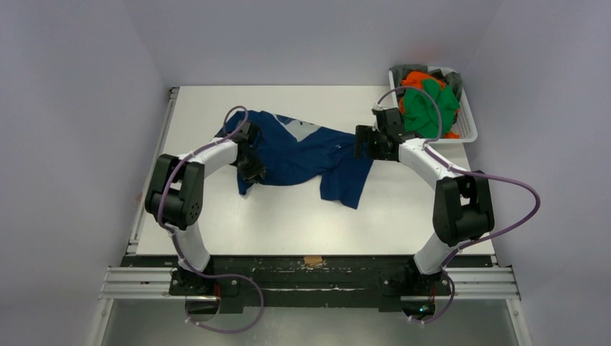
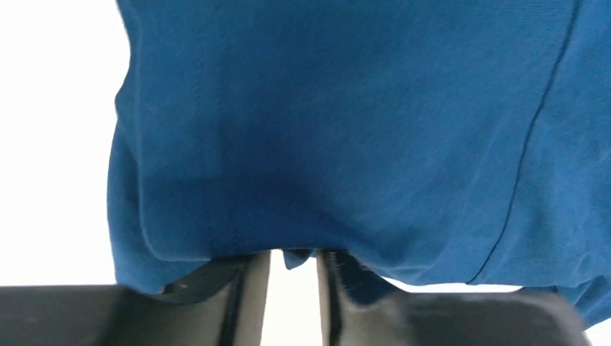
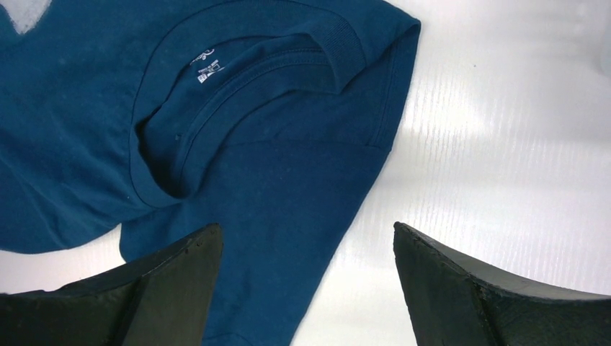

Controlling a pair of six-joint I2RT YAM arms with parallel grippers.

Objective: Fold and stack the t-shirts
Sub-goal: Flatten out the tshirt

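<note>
You are at the flattening stage of the first fold: the navy t-shirt (image 1: 302, 155) lies rumpled across the middle of the worktop (image 1: 216, 216), not yet squared up, and nothing looks folded or stacked so far. Your left gripper (image 2: 294, 259) sits at the shirt's hem (image 2: 216, 249), its fingers close together with only a narrow gap and a little tuck of cloth at the tips; you cannot tell from here whether the hem is truly pinched. Your right gripper (image 3: 306, 229) hangs over the shoulder just beside the collar (image 3: 238, 94), fingers spread wide and grasping nothing. The next move probably calls for a sure hold on the hem, then bringing the right fingers down onto the shoulder edge so both arms can draw the cloth taut. The shirt is soft and creased, with a white print (image 1: 302, 130) showing and one part trailing toward the near edge. The green t-shirt (image 1: 432, 101) and orange t-shirt (image 1: 413, 78) wait bunched in the basket (image 1: 468, 122) at the far right.
</note>
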